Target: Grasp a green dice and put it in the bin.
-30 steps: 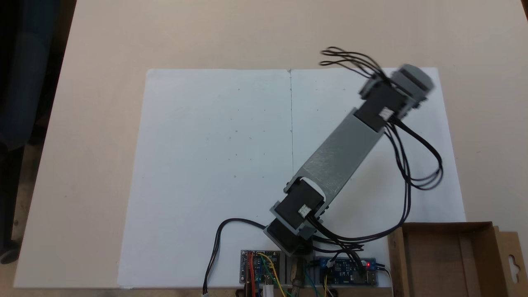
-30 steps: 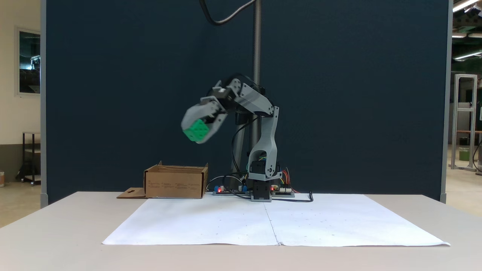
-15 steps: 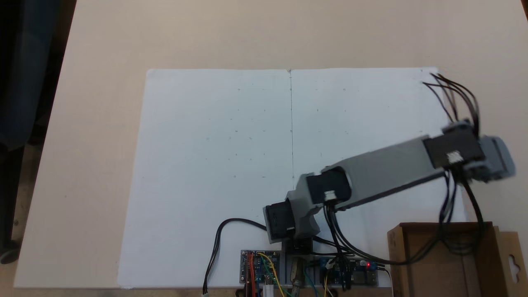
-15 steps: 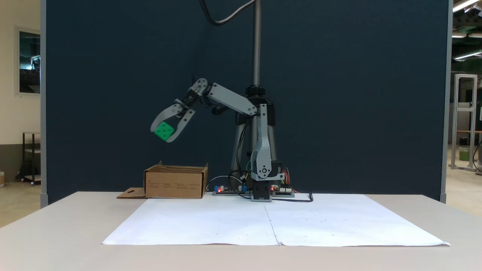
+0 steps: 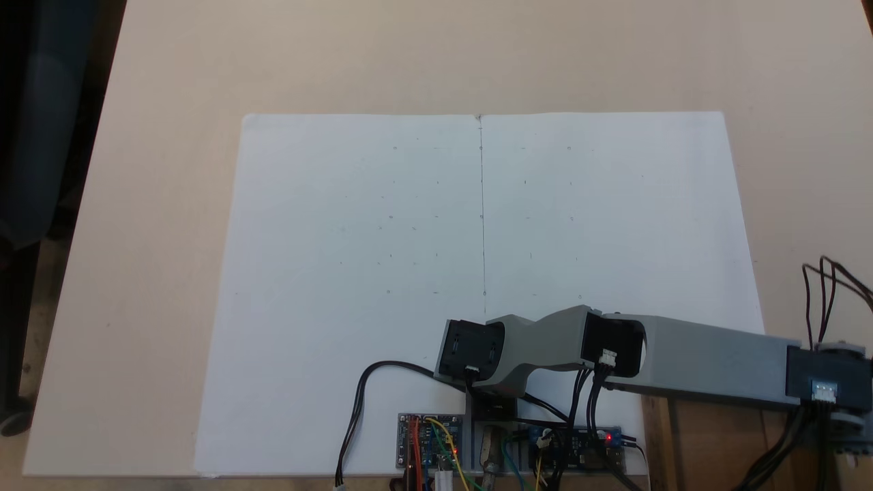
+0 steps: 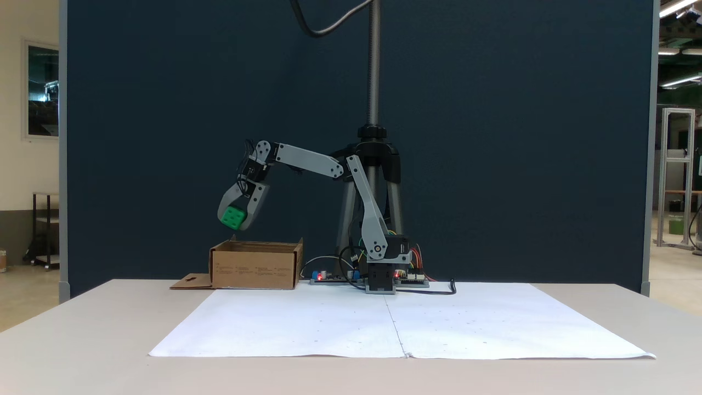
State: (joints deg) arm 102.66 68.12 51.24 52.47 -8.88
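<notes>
Dice carried to bin, release pending.
Now swung from over the paper (image 5: 423, 273) to above bin (image 6: 255, 269); tool (image 6: 237, 218) clamped on dice (image 6: 232, 218), hanging just over the rim.

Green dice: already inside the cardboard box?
No, in a fixed view the green dice is held in the gripper, in the air above the cardboard box.
</notes>
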